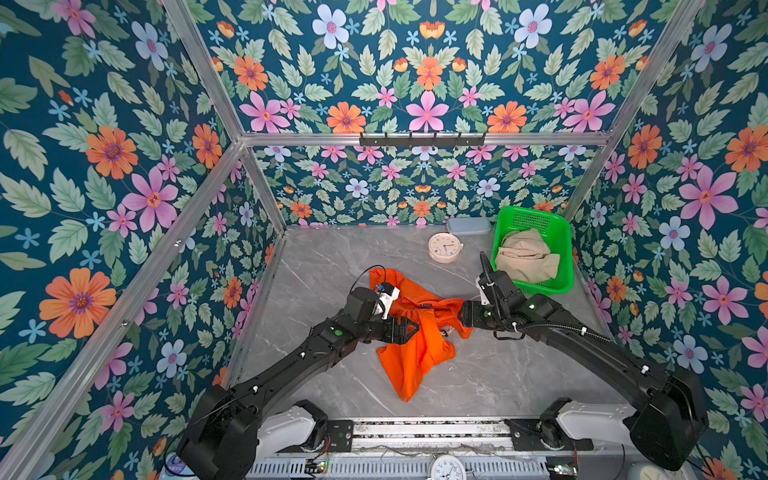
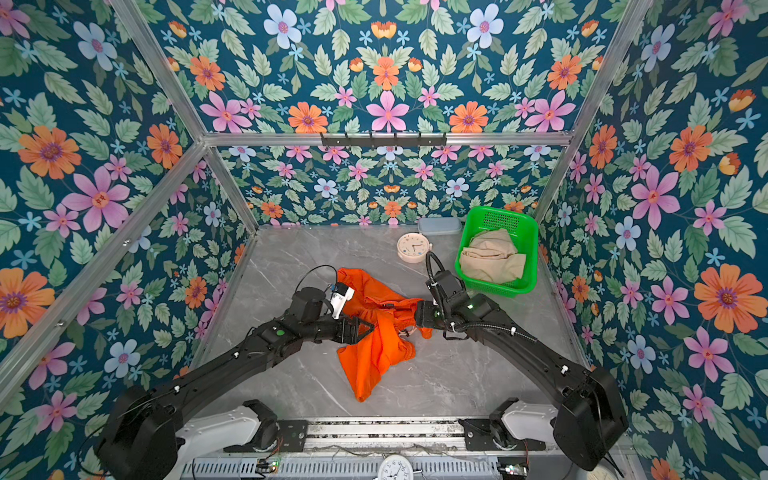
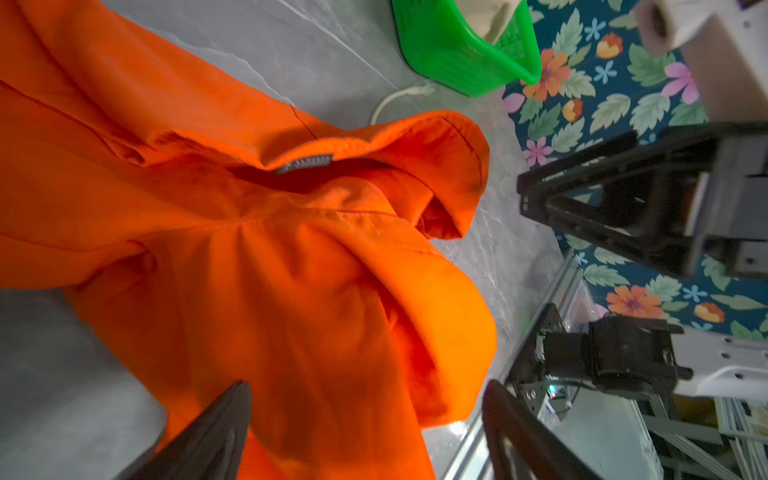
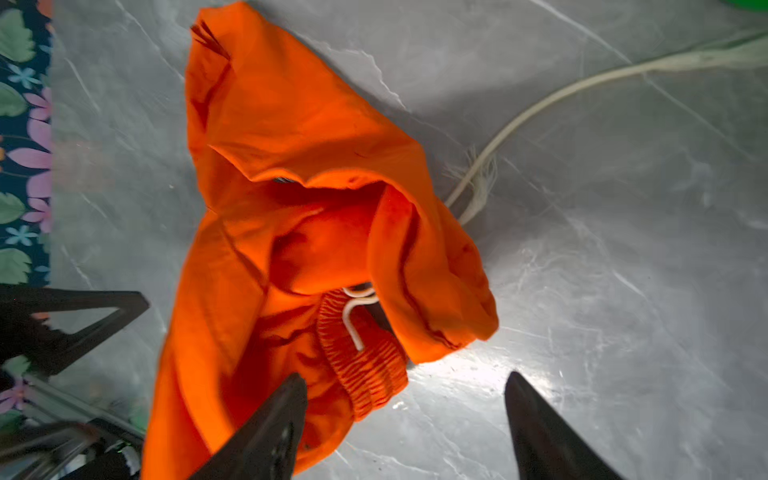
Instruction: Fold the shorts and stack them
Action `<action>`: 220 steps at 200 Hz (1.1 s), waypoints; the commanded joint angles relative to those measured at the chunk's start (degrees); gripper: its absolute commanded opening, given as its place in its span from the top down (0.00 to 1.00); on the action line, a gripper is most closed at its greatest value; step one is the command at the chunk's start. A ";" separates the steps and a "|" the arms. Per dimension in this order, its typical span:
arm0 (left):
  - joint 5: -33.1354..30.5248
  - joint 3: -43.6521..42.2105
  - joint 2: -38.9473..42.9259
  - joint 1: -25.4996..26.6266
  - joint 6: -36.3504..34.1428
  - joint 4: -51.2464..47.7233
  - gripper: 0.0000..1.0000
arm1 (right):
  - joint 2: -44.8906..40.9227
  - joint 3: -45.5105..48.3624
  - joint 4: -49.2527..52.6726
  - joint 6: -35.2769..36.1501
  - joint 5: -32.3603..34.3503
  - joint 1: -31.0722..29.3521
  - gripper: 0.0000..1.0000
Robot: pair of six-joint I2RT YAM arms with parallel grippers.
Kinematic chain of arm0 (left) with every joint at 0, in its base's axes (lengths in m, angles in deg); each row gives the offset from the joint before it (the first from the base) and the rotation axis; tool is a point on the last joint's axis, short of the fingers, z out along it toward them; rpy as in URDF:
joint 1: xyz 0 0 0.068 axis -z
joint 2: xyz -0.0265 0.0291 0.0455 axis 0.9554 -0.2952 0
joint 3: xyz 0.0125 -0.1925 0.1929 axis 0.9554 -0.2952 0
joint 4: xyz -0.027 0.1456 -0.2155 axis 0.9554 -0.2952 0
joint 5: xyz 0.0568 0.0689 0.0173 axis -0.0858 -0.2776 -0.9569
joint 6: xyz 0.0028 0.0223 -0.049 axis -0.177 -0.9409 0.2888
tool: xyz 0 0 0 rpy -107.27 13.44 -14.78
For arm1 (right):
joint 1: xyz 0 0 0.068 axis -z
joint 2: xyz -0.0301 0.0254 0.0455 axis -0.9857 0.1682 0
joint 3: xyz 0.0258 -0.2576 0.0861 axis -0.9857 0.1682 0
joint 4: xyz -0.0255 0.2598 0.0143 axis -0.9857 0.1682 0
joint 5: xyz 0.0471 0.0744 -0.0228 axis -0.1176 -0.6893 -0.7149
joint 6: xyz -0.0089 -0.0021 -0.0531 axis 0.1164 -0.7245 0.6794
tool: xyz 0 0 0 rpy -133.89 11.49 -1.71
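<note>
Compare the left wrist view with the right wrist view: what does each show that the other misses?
Left wrist only: the beige shorts in the green basket. Right wrist only: the ribbed elastic waistband with a drawstring loop. Both: the orange shorts crumpled on the grey table, a loose drawstring end trailing beside them.

2 black jointed arms, the left arm (image 1: 291,365) and the right arm (image 1: 602,353), sit on white rounded bases (image 1: 286,428). The left arm carries 1 green light (image 1: 338,332), the right arm 2. A ribbed black conduit (image 1: 552,327) with white ties runs along the right arm. The left gripper (image 1: 417,326) has black open-triangle fingers (image 1: 402,321).
</note>
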 commanded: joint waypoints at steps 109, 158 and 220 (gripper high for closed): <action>-12.41 -1.82 -0.01 6.07 5.16 -8.34 0.59 | 13.00 6.38 -23.38 4.64 2.05 2.41 0.39; -18.96 -0.46 8.91 6.08 4.18 -12.41 0.81 | 8.32 -1.06 -17.61 11.30 4.21 2.75 0.96; -22.71 6.89 14.86 6.13 1.11 -22.02 0.98 | -4.86 -18.72 0.66 20.24 1.36 2.76 1.00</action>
